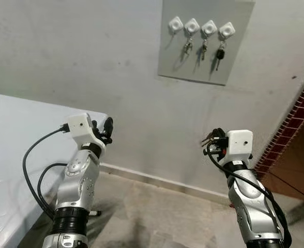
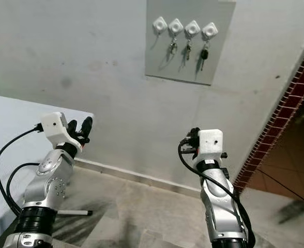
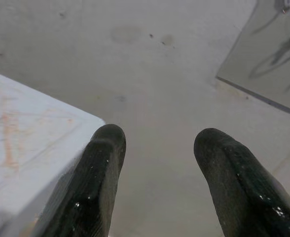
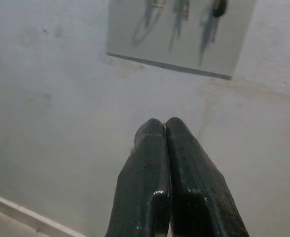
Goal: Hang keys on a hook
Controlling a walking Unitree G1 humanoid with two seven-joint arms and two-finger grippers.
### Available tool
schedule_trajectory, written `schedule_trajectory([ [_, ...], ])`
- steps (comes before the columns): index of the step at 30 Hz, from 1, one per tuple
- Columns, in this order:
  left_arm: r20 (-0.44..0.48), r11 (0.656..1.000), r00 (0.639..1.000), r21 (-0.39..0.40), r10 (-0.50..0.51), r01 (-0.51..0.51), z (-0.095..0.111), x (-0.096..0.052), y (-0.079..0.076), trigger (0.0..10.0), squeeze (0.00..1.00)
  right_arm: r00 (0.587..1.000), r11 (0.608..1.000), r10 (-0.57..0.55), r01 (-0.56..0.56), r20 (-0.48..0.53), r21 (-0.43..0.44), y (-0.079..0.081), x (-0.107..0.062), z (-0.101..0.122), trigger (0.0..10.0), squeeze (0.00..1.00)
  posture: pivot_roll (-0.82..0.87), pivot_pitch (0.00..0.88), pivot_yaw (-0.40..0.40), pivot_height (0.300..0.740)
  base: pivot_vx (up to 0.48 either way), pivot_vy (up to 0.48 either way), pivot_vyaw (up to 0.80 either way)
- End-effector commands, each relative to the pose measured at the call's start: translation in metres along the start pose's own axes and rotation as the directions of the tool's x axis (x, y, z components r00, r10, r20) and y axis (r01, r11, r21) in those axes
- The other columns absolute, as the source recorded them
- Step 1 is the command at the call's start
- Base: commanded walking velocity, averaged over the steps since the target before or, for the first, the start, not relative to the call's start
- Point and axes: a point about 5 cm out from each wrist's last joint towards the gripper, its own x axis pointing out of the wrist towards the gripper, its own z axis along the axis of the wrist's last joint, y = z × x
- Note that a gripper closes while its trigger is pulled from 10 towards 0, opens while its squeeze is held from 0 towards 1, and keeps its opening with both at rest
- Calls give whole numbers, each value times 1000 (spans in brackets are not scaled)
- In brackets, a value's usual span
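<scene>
Our right pincer [image 1: 212,139] was clamped on the keys [image 1: 208,137] below the hook board [image 1: 206,39]; our left pincer [image 3: 157,148] stood apart, holding nothing.

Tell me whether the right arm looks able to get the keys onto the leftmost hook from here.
Probably not yet. The right gripper, holding keys, sits well below the free hook; nothing blocks the way up.
</scene>
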Motion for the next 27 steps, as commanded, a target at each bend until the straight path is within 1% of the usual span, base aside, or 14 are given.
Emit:
schedule_trajectory([
  [1, 2, 1000, 1000, -8, -13, 13, 3, 0, -3, 10000, 0, 1000, 1000, -11, 11, 10, -9, -2, 1, 4, 10000, 0, 136, 0, 2, 740, 0, 0, 0],
  [5, -4, 1000, 1000, -24, -13, 13, 3, 0, -3, 10000, 0, 1000, 1000, -9, 9, 10, -12, -2, 0, 4, 10000, 0, 133, 0, 2, 740, 0, 0, 0],
  [7, 10, 999, 1000, -37, -27, 28, 4, 0, -5, 10000, 0, 1000, 1000, -8, 8, 11, -12, -2, 0, 4, 10000, 0, 133, 0, 2, 740, 0, 0, 0],
  [11, 15, 999, 999, -34, -32, 32, 6, 0, -5, 10000, 0, 1000, 1000, -7, 7, 12, -13, -1, 0, 4, 10000, 0, 133, 0, 3, 740, 0, 0, 0],
  [27, 14, 998, 999, -37, -46, 46, 7, 0, -6, 10000, 0, 1000, 1000, -1, 2, 12, -18, 0, 0, 4, 10000, 0, 135, 0, 5, 740, 275, 0, 0],
])
